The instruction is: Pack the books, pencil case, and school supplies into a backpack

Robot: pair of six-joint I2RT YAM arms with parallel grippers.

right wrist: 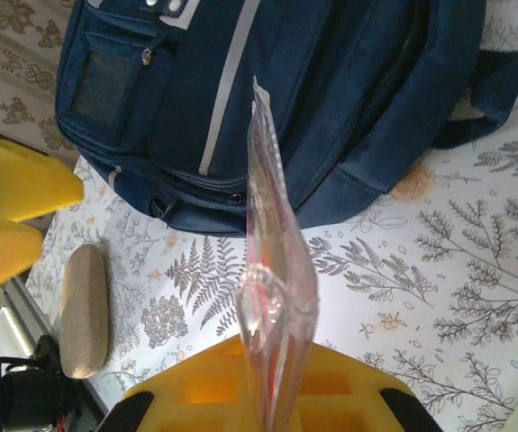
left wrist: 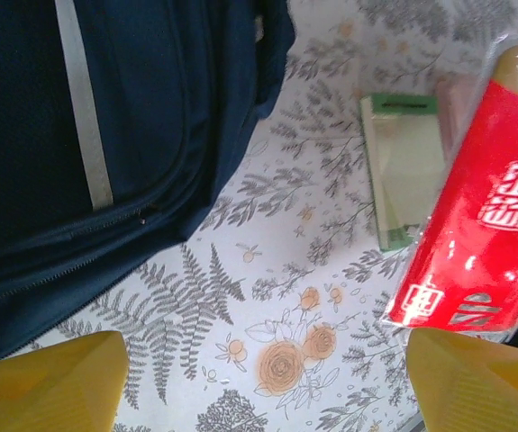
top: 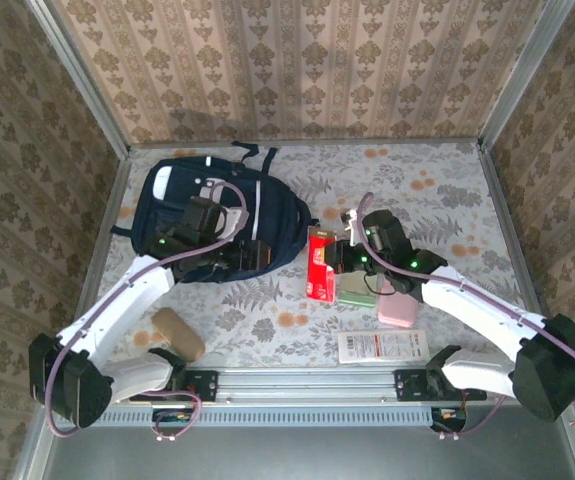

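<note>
Nearest the bases, the long white packet [top: 382, 347] lies on the table. At mid-table the right gripper [right wrist: 272, 396] is clenched on the red packet [right wrist: 272, 297], held edge-on. The left gripper [left wrist: 259, 378] stands released and empty just beside the backpack [top: 217, 215]. Step in hand, as judged: loading 1 supply packet. The next move calls for an opening in the bag; none is discernible.

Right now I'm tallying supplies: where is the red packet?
Top view: the red packet is right of centre, pinched in the right gripper, between the backpack and the pale green packet.
</note>
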